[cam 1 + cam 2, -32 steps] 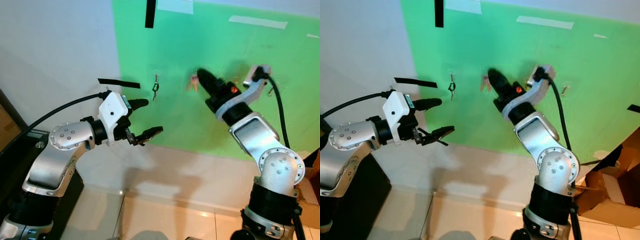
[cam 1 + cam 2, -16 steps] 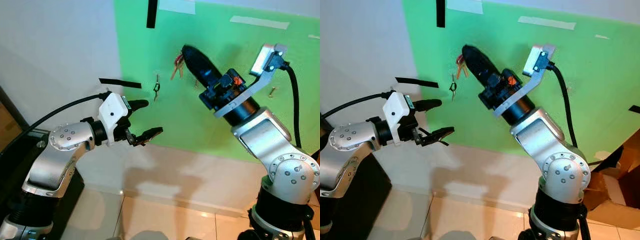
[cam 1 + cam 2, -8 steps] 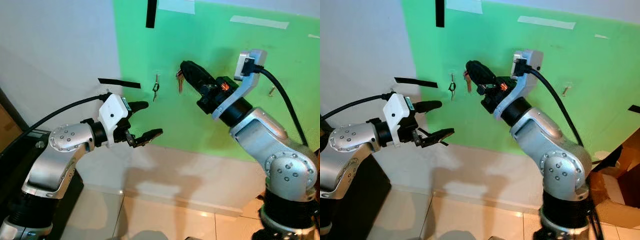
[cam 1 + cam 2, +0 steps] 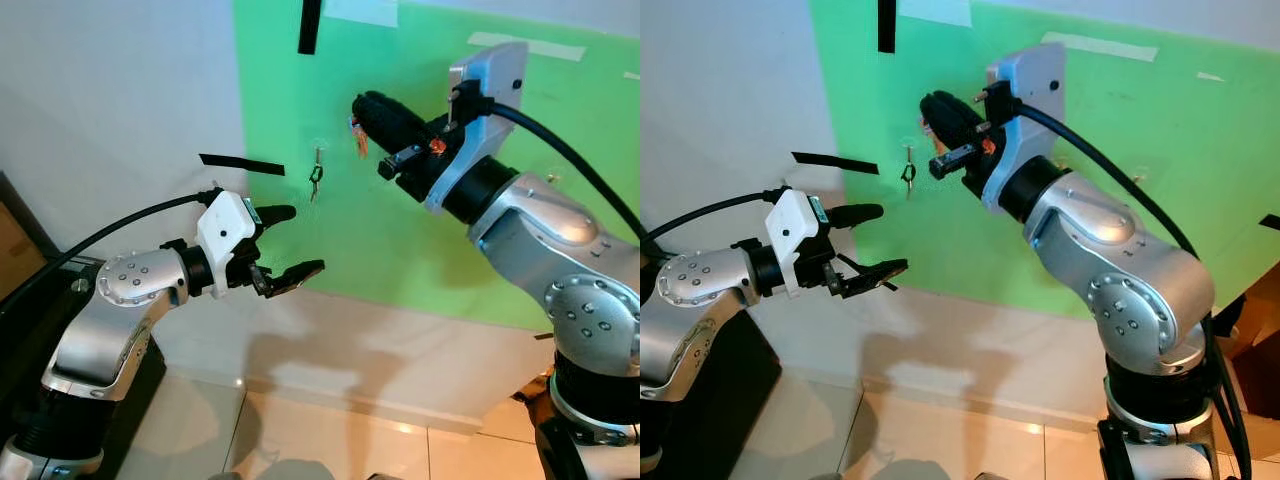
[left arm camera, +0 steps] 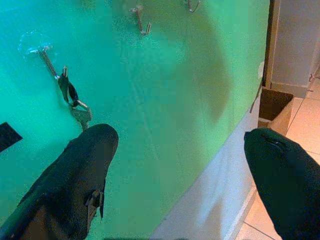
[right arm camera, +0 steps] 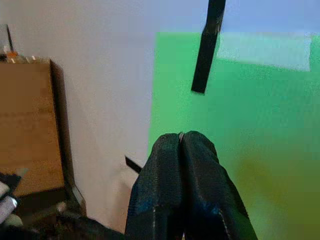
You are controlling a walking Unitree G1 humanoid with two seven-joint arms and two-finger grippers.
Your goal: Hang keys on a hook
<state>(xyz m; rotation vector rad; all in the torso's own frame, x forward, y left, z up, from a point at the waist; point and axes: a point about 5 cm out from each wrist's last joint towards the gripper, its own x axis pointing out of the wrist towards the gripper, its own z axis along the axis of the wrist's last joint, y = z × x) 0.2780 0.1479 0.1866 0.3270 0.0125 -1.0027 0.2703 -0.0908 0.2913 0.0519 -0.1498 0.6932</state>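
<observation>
In the left eye view, the right gripper (image 4: 360, 108) was raised before the green wall panel (image 4: 420, 250), pinching the keys (image 4: 358, 140) — they dangled just beside a hook (image 4: 318, 152) already bearing another key (image 4: 314, 180). The left gripper (image 4: 290, 242) hovered lower, fingers spread.

The left wrist view showed that hung key (image 5: 75, 102) just beyond the tip of one of its parted fingers (image 5: 85, 165).

The right wrist view showed fingertips (image 6: 182, 150) pressed together — the keys hidden.
</observation>
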